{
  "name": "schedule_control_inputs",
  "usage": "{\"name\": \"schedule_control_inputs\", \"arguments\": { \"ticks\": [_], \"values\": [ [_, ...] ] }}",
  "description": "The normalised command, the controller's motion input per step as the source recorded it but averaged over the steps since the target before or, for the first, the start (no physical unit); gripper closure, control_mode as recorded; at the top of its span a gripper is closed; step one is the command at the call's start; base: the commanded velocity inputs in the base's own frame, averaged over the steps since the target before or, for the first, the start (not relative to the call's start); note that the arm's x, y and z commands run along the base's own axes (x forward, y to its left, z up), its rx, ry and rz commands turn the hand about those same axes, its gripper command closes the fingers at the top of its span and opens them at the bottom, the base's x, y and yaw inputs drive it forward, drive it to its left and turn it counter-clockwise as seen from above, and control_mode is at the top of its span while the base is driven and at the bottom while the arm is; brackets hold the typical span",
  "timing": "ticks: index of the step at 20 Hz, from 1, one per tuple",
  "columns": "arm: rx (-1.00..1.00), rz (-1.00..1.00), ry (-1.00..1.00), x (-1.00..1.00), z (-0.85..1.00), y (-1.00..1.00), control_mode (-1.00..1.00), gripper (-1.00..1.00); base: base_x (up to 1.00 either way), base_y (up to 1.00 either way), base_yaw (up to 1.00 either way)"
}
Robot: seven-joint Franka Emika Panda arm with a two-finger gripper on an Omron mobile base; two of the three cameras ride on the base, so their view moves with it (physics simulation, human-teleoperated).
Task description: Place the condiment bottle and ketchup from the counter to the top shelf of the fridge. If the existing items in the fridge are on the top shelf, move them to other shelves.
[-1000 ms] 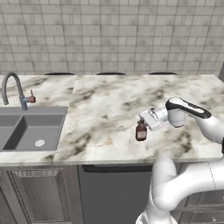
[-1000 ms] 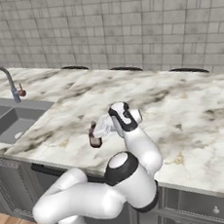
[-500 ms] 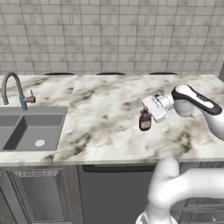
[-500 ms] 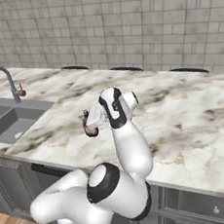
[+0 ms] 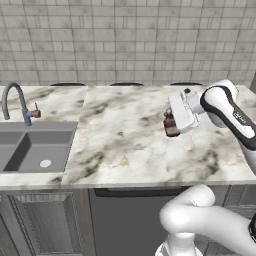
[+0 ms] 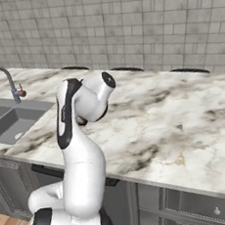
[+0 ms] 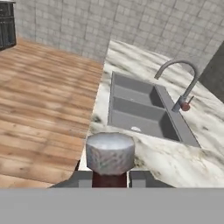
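at the far left of the left base view a curved grey tap with a red knob (image 5: 20, 105) rises over a recessed grey steel sink (image 5: 32, 151). the sink is set into the wide white-and-grey marbled stone desk (image 5: 125, 145), which runs right across the room beneath a wall of pale grey tiles (image 5: 125, 40). dark grey cabinet fronts (image 5: 45, 220) stand under the desk's front edge. right of centre, the small dark brown condiment bottle with a grey metal cap (image 5: 171, 125) hangs above the desk, lifted clear of the stone. the pincer (image 5: 174, 121) is clamped on the bottle's neck. in the hand view a brown wooden plank floor (image 7: 43, 105) lies beside the desk.
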Motion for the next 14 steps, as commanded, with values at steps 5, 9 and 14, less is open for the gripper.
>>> {"name": "schedule_control_inputs", "arguments": {
  "ticks": [5, 9, 14],
  "values": [
    [0.07, -0.3, 0.0, -0.95, 1.0, 0.34, -1.0, 1.0, 0.0, 0.0, 0.0],
    [0.15, -0.37, 0.0, -1.0, 0.99, 0.36, -1.0, 1.0, 0.0, 0.0, 0.0],
    [0.08, -0.32, 0.0, -1.0, 0.92, 0.27, -1.0, 1.0, 0.0, 0.0, 0.0]
  ]
}}
